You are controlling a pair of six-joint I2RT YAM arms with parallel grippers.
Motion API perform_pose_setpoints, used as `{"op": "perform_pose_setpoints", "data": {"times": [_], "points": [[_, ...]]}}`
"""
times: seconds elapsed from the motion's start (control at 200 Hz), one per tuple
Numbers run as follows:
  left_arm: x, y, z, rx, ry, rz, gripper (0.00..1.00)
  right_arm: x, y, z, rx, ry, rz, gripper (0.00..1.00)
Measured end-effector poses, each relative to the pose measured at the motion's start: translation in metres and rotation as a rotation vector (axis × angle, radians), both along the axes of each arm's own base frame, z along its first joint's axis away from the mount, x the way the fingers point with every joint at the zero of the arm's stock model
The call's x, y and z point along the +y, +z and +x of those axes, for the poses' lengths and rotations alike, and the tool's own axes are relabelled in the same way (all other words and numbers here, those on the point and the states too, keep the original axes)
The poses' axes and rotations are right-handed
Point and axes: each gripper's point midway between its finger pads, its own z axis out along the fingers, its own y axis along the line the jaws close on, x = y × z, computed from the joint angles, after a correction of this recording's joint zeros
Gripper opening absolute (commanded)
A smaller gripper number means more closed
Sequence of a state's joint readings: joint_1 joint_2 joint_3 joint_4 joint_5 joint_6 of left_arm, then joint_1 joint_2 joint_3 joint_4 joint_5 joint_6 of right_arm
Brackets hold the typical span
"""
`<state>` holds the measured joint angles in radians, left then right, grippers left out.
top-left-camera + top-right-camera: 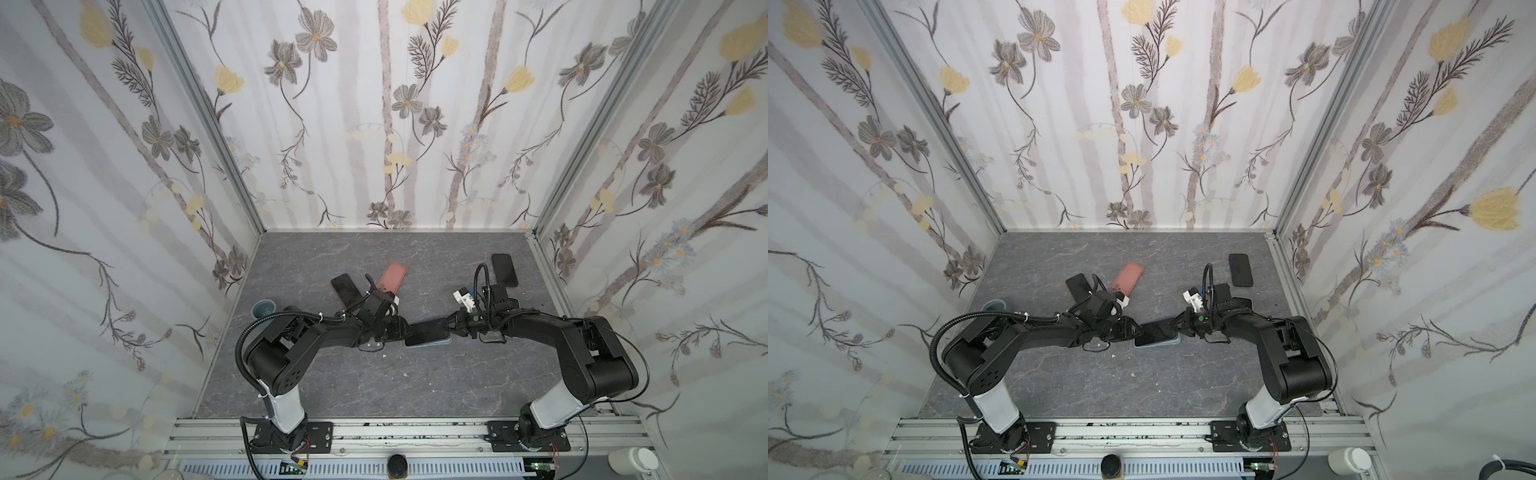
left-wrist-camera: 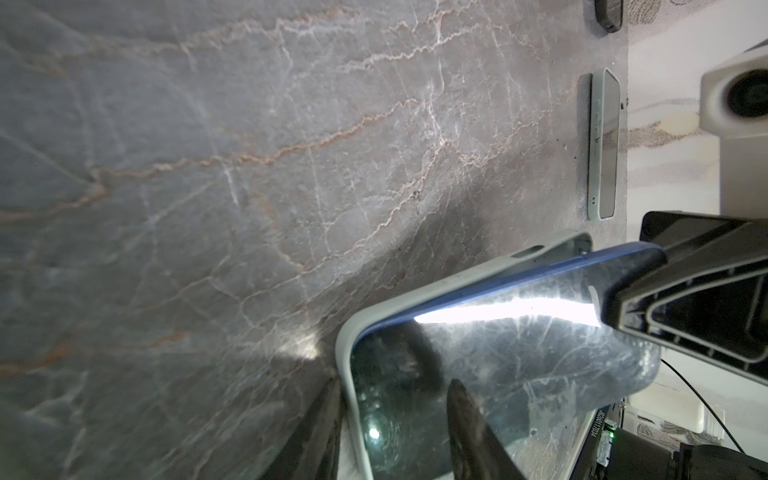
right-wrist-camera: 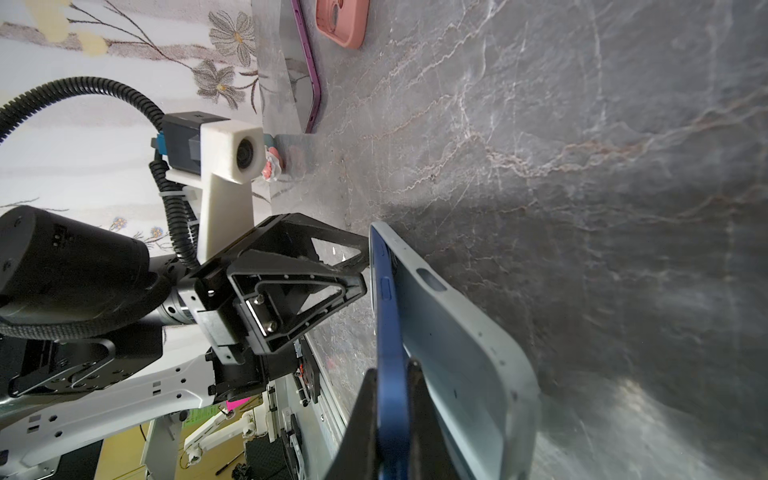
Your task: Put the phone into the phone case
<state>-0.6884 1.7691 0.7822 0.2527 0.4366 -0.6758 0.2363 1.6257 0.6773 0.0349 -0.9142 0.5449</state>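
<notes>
1. Centre of surface (image 1: 374, 374): phone (image 1: 426, 332) half in phone case (image 3: 457, 353), left end seated, right end tilted up clear of it.
2. Raised end pinched on its blue edge by right tool (image 3: 392, 370).
3. Opposite end straddled by left tool (image 2: 390, 390): one finger outside case wall, one on the screen.
4. Further back, apart: pink case (image 1: 392, 277), lying flat.

The phone (image 3: 390, 332), blue with a dark screen, sits tilted: one end tucked in the pale grey case (image 3: 457, 353), other end lifted
</notes>
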Motion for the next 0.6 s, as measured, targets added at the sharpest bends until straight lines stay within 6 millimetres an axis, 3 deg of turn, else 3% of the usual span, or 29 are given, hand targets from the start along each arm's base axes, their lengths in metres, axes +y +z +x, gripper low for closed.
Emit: {"op": "perform_pose_setpoints", "data": {"times": [0.345, 0.6], "points": [[-0.001, 0.003, -0.001, -0.019, 0.013, -0.001, 0.42, -0.002, -0.006, 0.001, 0.011, -0.015, -0.010, 0.14], [-0.004, 0.005, -0.005, -0.018, 0.003, -0.007, 0.43, -0.025, -0.029, 0.004, 0.028, -0.105, -0.196, 0.31]]}}
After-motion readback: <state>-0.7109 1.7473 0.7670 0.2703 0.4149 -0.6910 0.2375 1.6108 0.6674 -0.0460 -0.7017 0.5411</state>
